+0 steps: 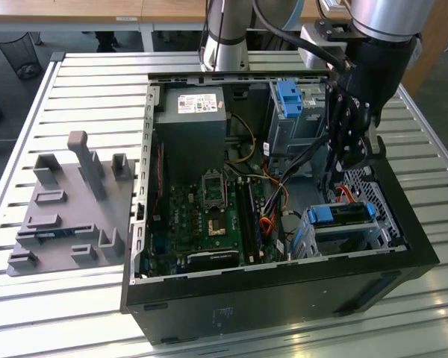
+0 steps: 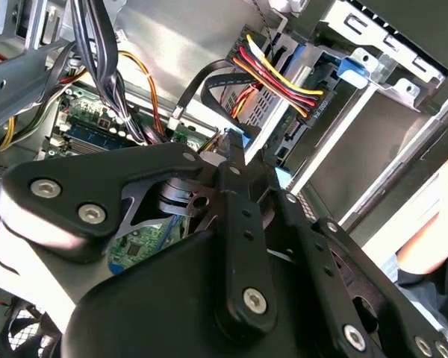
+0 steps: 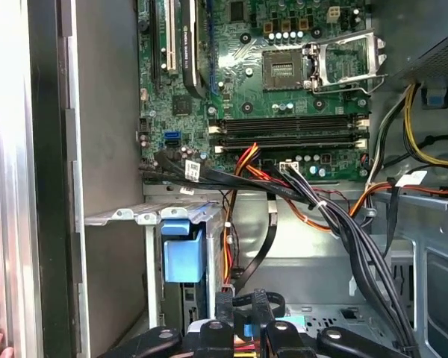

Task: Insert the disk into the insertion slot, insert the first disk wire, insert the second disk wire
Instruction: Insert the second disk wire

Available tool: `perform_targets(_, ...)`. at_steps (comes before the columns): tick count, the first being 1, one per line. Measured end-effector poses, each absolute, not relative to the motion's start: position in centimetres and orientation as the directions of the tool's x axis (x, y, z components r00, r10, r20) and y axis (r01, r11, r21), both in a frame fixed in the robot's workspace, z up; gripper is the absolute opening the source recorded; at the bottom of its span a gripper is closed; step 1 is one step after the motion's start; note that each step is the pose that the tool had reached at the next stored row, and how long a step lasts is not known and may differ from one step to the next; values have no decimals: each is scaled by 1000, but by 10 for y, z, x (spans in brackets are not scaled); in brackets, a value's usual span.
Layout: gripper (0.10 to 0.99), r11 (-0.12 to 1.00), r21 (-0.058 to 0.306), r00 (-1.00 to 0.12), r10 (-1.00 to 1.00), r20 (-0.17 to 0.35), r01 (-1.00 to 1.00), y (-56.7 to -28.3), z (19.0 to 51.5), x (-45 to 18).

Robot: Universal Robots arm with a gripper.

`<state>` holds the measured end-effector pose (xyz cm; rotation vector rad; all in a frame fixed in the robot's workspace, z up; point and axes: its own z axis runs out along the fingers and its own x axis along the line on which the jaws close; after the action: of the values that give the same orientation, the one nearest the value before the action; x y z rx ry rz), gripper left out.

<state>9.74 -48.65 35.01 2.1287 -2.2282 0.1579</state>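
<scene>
Fingers: in the second wrist view the gripper (image 2: 231, 145) had its fingers drawn close together at the tips, pinched on what looked like a blue wire plug – whether it truly gripped I could not tell.
Wires: just beyond the tips a red-yellow-black power wire (image 2: 284, 78) was already seated in the disk's rear; a flat black wire (image 2: 209, 82) looped beside it.
Disk: the disk (image 1: 342, 214) in its blue carrier sat inside the slot (image 1: 358, 237) at the case's near corner, on the exterior view's right – so the first step looked done.
Arm: it reached down into the case (image 1: 284, 294) above the disk's rear, probably to press a plug home.
Board: the motherboard (image 3: 284, 67) lay further in.
Worktop: the slatted worktop (image 1: 75, 82) also held a grey fixture (image 1: 71, 209).
</scene>
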Motion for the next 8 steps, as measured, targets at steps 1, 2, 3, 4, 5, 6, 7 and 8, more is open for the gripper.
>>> perform_targets(1,247,44,-35,-47,-993,112,-998,-486,350,97)
perform_targets(2,247,44,-35,-47,-992,113,-998,-486,349,98)
perform_targets(3,247,44,-35,-47,-992,114,-998,-486,349,98)
perform_targets(4,247,44,-36,-47,-992,116,-998,-486,348,98)
perform_targets(5,247,44,-36,-48,-992,117,-998,-486,348,98)
perform_targets(6,247,44,-36,-48,-992,119,-998,-485,348,98)
perform_targets(7,247,43,-36,-48,-991,122,-998,-485,347,98)
perform_targets(8,247,43,-36,-48,-991,125,-998,-485,347,98)
